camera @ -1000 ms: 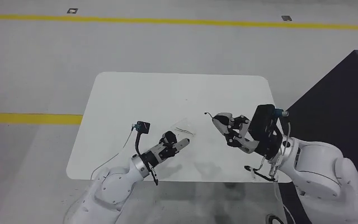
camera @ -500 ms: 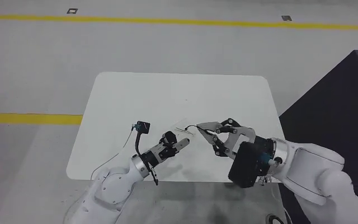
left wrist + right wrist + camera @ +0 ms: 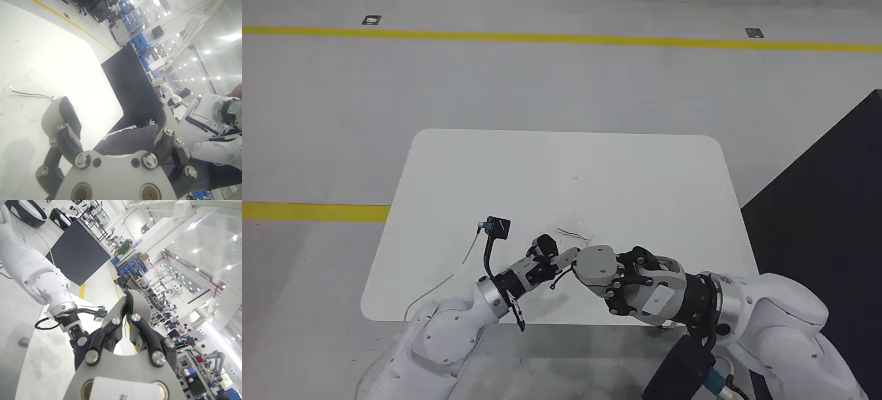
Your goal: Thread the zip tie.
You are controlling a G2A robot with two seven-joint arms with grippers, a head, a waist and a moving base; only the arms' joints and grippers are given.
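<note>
Table: a white table (image 3: 642,170) with rounded corners; a clear plastic bag (image 3: 36,83) lies flat on it, on the robot's side of its middle.
Floor: pale grey, with a yellow line (image 3: 542,38) running across well beyond the bag, on the far side of the table.
Partition: a black panel (image 3: 128,79) stands off the table's edge, well apart from the bag.
Room: a bright hall with rows of ceiling lights, shelving and blue bins far behind the bag.
Loose zip tie: a thin black loose zip tie (image 3: 30,94) lies stretched out on the bag.
Left gripper: the left gripper (image 3: 113,115) is held high above the table, fingers spread wide, nothing between them.
Right gripper: the right gripper (image 3: 129,298) is high above the table too, close to the left gripper, fingers pressed together on a zip tie.
Held zip tie: the black held zip tie (image 3: 124,327) is pinched between the right gripper's fingertips. Its free length hangs back between the fingers, off the bag and apart from the loose one.
</note>
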